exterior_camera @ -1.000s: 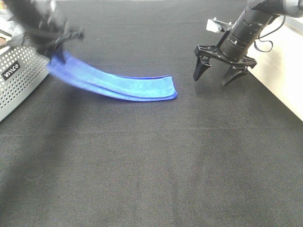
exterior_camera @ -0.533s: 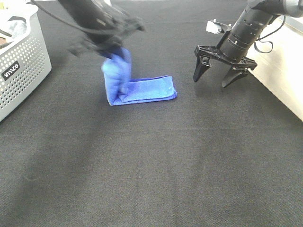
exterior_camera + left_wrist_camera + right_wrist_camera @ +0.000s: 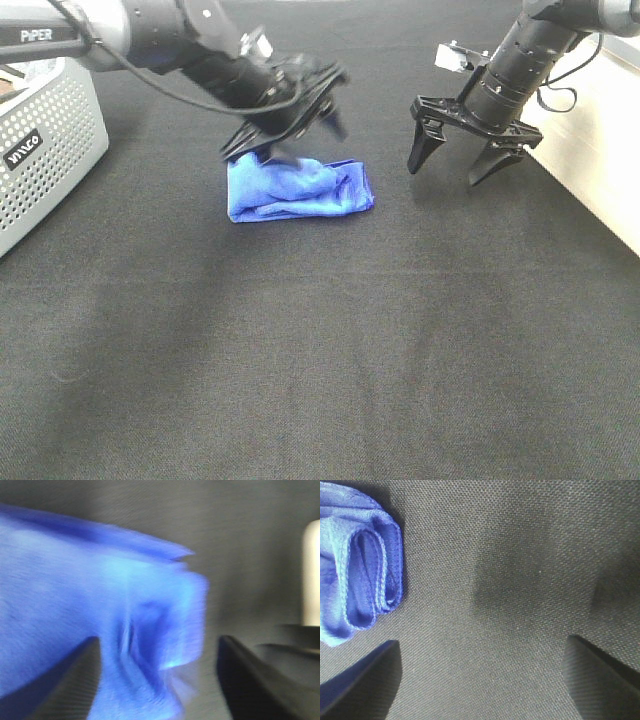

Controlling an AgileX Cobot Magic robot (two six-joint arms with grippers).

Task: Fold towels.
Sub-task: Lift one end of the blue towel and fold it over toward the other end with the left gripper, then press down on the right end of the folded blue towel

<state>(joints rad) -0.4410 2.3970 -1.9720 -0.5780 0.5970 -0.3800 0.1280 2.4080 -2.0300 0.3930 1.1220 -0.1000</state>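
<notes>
The royal-blue towel [image 3: 298,190] lies on the black mat as a short, lumpy folded bundle. My left gripper [image 3: 285,140] hovers just above its far edge, open and holding nothing. In the left wrist view the towel [image 3: 100,595] fills the space under and between the spread fingers [image 3: 80,680]. My right gripper [image 3: 448,170] is open and empty, hanging over the mat a little right of the towel. The right wrist view shows the towel's folded end [image 3: 355,570] off to one side, outside the fingers [image 3: 365,680].
A perforated grey basket [image 3: 40,140] stands at the left edge. The black mat [image 3: 330,340] covers the table. A raised pale panel runs along the right side beyond the mat.
My left gripper swept from the left by the basket to the right, carrying the towel's end over the rest, and has let it go. The long strip is now a short bundle. The right arm is unmoved.
</notes>
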